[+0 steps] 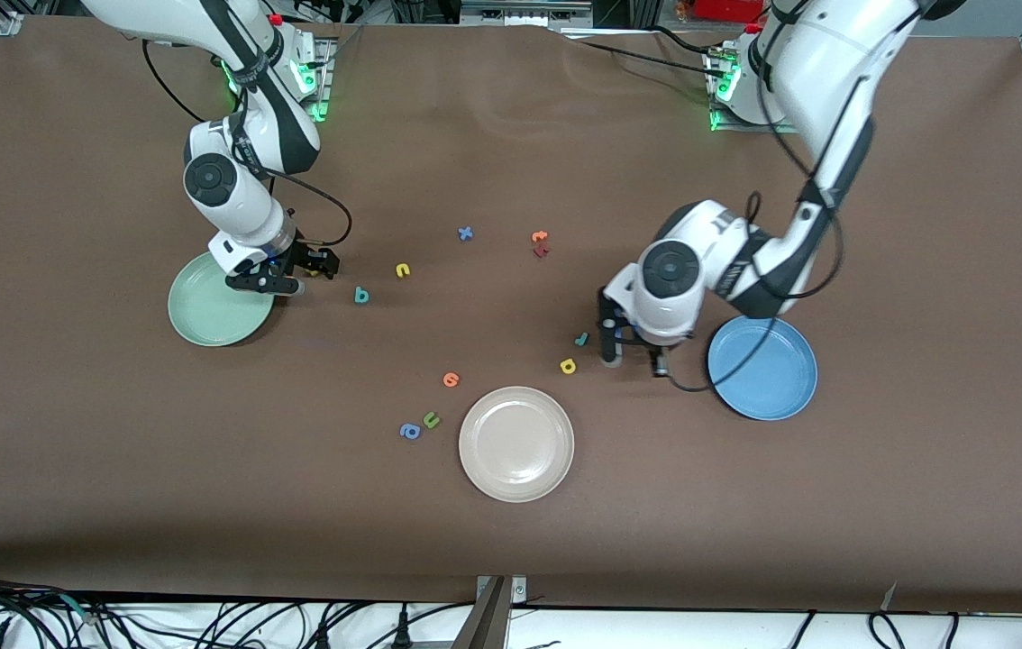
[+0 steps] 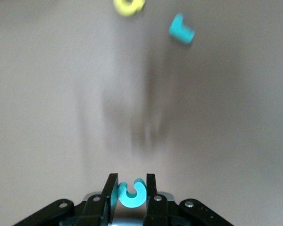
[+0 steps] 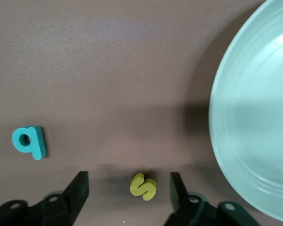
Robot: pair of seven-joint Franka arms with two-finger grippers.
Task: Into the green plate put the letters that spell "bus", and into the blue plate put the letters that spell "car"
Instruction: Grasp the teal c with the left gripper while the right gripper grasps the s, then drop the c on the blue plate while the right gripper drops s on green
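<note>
You see a brown bench [image 1: 511, 135] carrying a pale mint-green plate [image 1: 205, 315], a bright blue plate [image 1: 768, 383] and a beige plate [image 1: 516, 443]. The "c" [image 2: 131, 194] is teal, as are the "b" [image 3: 29, 142] and "r" [image 2: 181, 29]; the "s" [image 3: 143, 186], "u" [image 1: 403, 269] and "a" [image 1: 568, 365] are yellow.

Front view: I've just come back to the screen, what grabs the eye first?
Three plates: green plate at the right arm's end, blue plate at the left arm's end, beige plate nearest the camera. The left gripper pinches a teal "c" beside the blue plate. The right gripper straddles a yellow "s" beside the green plate.
</note>
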